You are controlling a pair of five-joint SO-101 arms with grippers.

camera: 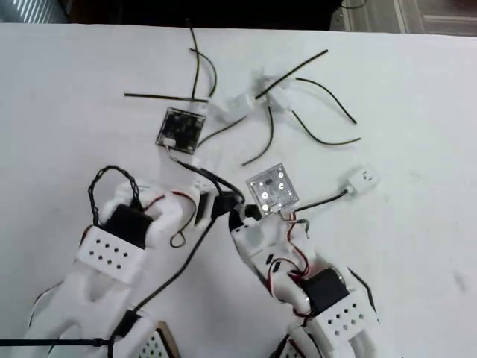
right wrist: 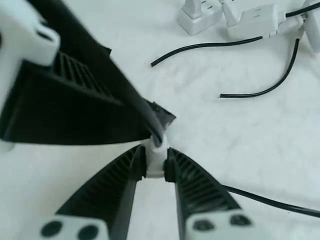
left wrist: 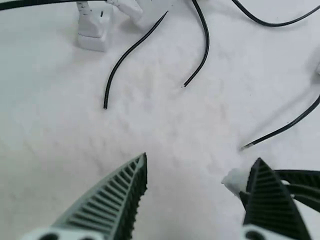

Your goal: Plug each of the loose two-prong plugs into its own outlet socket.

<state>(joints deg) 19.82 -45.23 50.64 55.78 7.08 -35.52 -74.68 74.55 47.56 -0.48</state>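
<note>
Though low, right tool [right wrist: 155, 152] around plug [right wrist: 155, 167].

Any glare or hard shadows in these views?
High view: white table glares, bright spots on the square board. Left wrist view: even light, faint shadows under the cords. Right wrist view: soft shading around the right tool, shut on a plug.

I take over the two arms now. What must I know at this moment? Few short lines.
Left gripper: open, low over the table, next to the right one.
Right gripper: shut on a small white plug with a black cable.
More white plugs and sockets lie in a heap at the table's far side; one white socket lies apart, near the right arm.
Done: several plugs already in sockets. Left: the held plug, it seems.
</note>
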